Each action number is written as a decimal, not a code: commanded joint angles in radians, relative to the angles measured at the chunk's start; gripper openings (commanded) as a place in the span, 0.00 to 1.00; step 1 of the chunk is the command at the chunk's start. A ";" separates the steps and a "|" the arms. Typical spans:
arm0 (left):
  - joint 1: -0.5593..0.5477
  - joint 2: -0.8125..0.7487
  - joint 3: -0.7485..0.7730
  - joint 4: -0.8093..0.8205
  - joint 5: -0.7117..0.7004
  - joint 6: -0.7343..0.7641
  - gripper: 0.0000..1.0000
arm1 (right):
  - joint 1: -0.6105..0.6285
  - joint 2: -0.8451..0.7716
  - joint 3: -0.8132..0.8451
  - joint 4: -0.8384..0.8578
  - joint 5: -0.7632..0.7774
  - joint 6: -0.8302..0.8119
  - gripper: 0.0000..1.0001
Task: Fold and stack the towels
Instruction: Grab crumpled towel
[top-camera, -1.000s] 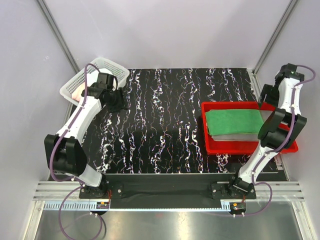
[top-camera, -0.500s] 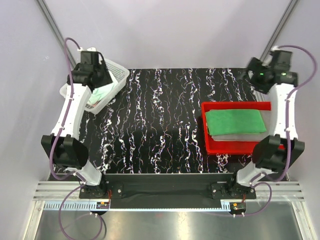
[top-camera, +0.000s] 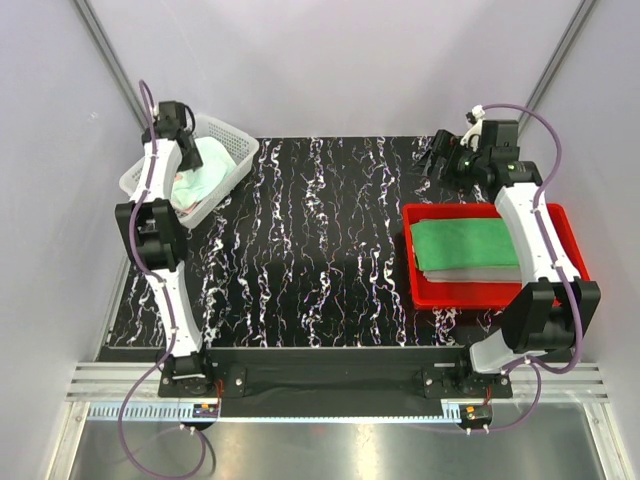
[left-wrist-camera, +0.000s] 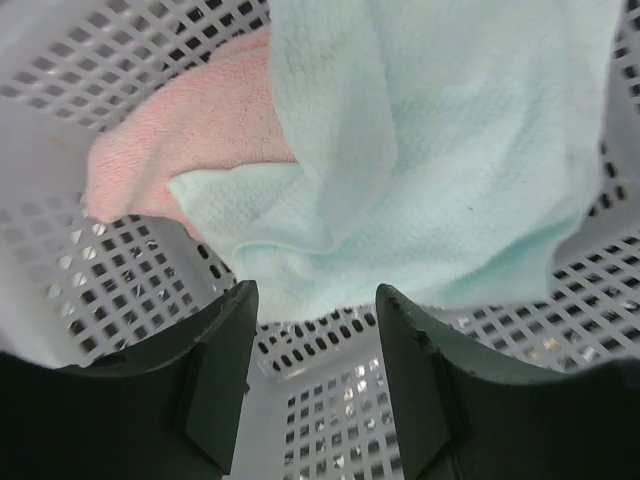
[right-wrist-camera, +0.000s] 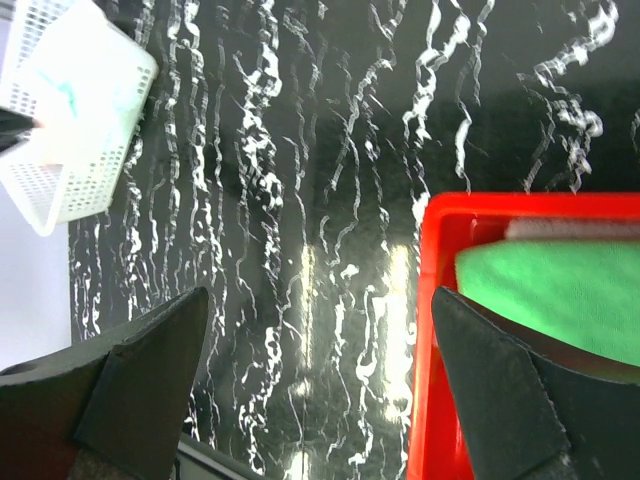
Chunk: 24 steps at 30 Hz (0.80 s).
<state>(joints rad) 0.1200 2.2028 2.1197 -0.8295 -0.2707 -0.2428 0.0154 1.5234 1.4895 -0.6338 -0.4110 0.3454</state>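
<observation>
two robot arms reach over a black marbled table (top-camera: 320, 260). the left gripper (left-wrist-camera: 315, 305) hangs inside a white mesh basket (left-wrist-camera: 330, 420) at the far left corner, jaws spread and grasping nothing, close to a crumpled mint towel (left-wrist-camera: 430, 150) that lies over a pink towel (left-wrist-camera: 190, 130). the right gripper (right-wrist-camera: 320, 300) hovers fully released over the table's far side, near a red tray (top-camera: 480, 295) holding a folded green towel (top-camera: 465, 240) on a grey towel (top-camera: 480, 273).
</observation>
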 joint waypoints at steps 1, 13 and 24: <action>0.021 0.084 0.095 0.013 0.025 0.019 0.56 | 0.012 0.001 0.026 0.088 -0.031 -0.005 1.00; 0.036 0.128 0.230 0.041 0.172 0.024 0.00 | 0.031 0.027 0.060 0.089 -0.020 0.004 1.00; -0.031 -0.406 0.146 0.171 0.566 -0.116 0.00 | 0.058 -0.077 -0.004 0.138 -0.019 0.039 1.00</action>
<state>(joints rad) 0.1310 2.0224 2.2620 -0.7807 0.0933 -0.2993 0.0673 1.5333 1.5089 -0.5690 -0.4297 0.3618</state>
